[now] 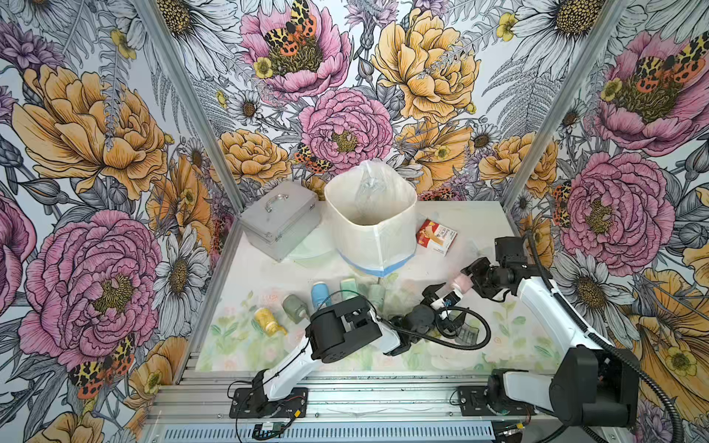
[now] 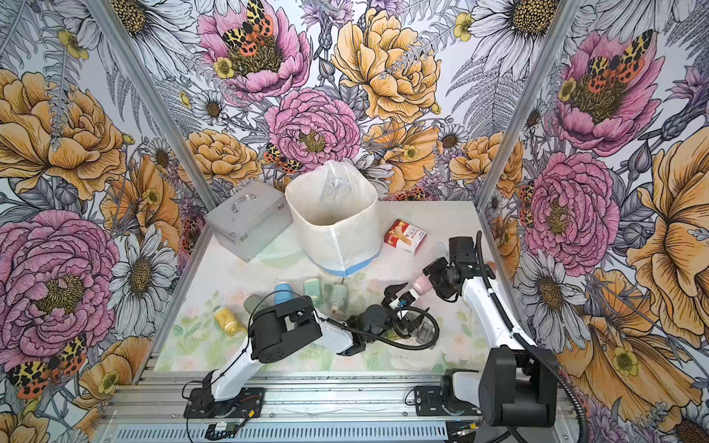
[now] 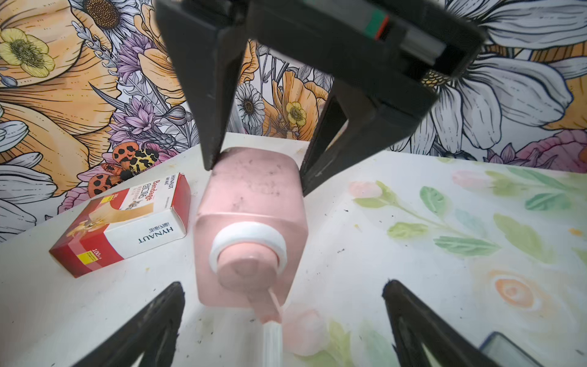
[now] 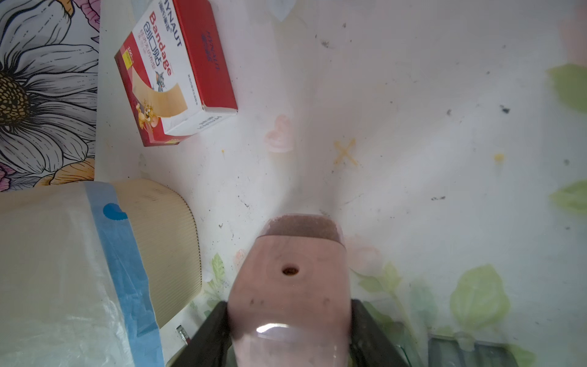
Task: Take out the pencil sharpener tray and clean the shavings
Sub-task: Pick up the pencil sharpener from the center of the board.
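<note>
Box point(image 3: 127, 222), red and white: "HYNAUT", "Bandage", Chinese characters, "100" on yellow patch. Table point(image 4: 413, 95): yellow X point(image 4: 345, 153)
</note>
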You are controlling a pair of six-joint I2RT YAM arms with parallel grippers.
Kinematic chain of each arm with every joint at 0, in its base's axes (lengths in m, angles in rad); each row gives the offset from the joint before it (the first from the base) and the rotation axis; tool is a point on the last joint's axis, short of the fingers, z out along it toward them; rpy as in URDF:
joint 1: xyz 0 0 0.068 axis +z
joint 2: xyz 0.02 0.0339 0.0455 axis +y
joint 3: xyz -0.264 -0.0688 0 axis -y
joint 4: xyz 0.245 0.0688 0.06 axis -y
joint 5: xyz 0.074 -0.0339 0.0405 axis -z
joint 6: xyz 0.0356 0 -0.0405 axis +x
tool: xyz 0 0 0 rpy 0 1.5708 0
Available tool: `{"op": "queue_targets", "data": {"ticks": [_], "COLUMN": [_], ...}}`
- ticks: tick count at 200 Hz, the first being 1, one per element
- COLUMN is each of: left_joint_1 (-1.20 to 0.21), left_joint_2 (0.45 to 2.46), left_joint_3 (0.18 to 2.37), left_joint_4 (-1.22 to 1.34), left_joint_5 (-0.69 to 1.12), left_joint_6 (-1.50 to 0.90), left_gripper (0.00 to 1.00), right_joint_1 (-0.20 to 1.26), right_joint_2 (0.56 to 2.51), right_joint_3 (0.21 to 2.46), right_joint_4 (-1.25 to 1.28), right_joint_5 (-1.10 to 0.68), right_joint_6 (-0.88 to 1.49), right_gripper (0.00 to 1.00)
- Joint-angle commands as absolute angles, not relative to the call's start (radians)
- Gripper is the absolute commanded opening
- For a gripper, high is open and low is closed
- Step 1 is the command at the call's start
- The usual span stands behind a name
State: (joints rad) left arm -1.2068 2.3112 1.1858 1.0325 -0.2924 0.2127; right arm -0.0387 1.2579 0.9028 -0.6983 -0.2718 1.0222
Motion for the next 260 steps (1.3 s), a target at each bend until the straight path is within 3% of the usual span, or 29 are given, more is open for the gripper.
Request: {"op": "queue_targets", "data": {"ticks": [1, 205, 260], "left_joint_1": [-1.195, -1.130, -1.112], "left_joint_2": [2.328, 2.354, 2.362], "left_joint_3": [1.220, 1.184, 1.195], "left_joint_4": [1.038, 1.102, 1.109], "left_joint_5": [-0.305, -0.334, -0.258], "left_joint_6": [0.225, 0.212, 0.232], "left_gripper": [0.99, 0.99, 0.99], "right_joint_1": [-0.021, -0.002, -0.003], "right_joint_2": [1.240, 1.229, 1.206], "right_joint_3": [0.940, 0.913, 0.890], "right_joint_4": [-0.672, -0.667, -0.666], "right_joint_5": [-0.301, -0.380, -0.431], "right_joint_6": [1.050, 1.062, 1.077], "right_gripper": [0.41, 0.42, 0.42]}}
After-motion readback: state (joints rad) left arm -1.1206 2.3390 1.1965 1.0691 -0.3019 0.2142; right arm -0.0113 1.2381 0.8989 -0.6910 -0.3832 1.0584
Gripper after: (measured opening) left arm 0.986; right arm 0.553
